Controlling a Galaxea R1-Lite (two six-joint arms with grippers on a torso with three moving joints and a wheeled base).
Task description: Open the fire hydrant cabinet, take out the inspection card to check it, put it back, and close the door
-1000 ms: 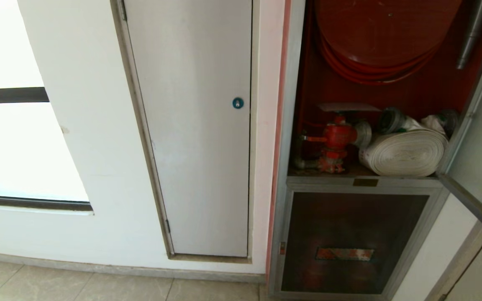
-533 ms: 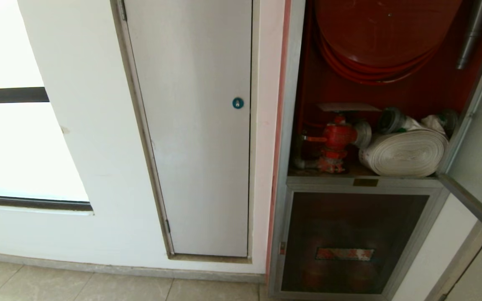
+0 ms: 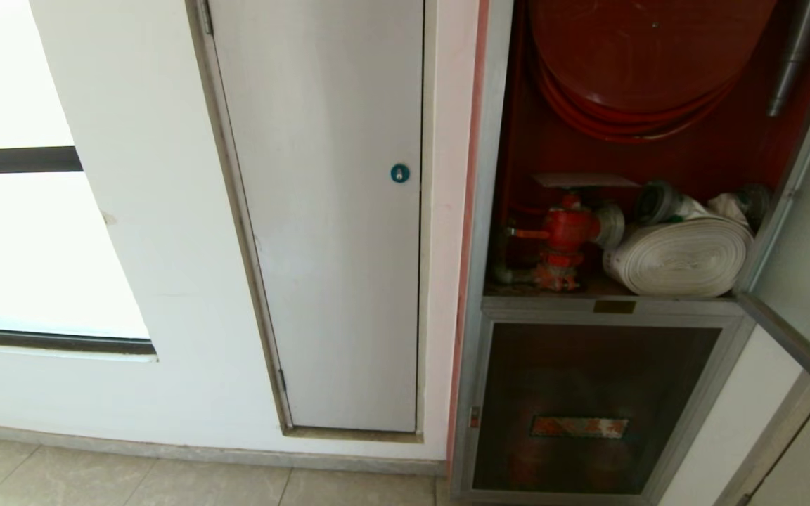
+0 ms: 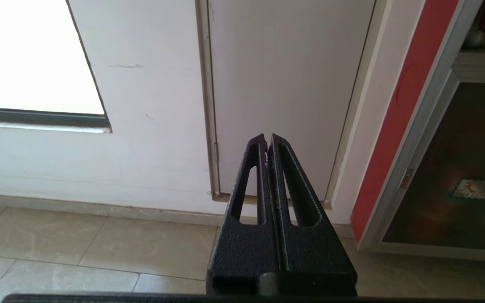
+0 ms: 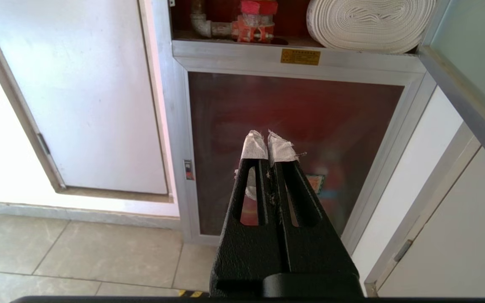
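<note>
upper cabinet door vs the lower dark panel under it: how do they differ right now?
The door is swung open at the right, exposing the white hose roll and red valve; the lower panel is shut. The door's glass looks pale from here; the panel's is dark and carries an orange label. Both have silver frames.

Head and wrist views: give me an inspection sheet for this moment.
Surface: tiled floor, bare where seen.
Job's things: fire hydrant cabinet open; door swung out at right; red valve and white rolled hose on the shelf; inspection card just above the valve.
Clutter: nothing seen.
Grippers: left end effector shut, empty, facing the white door; right end effector shut, empty, facing the lower dark panel.
Cables: nothing seen.
Surroundings: white wall, window.
</note>
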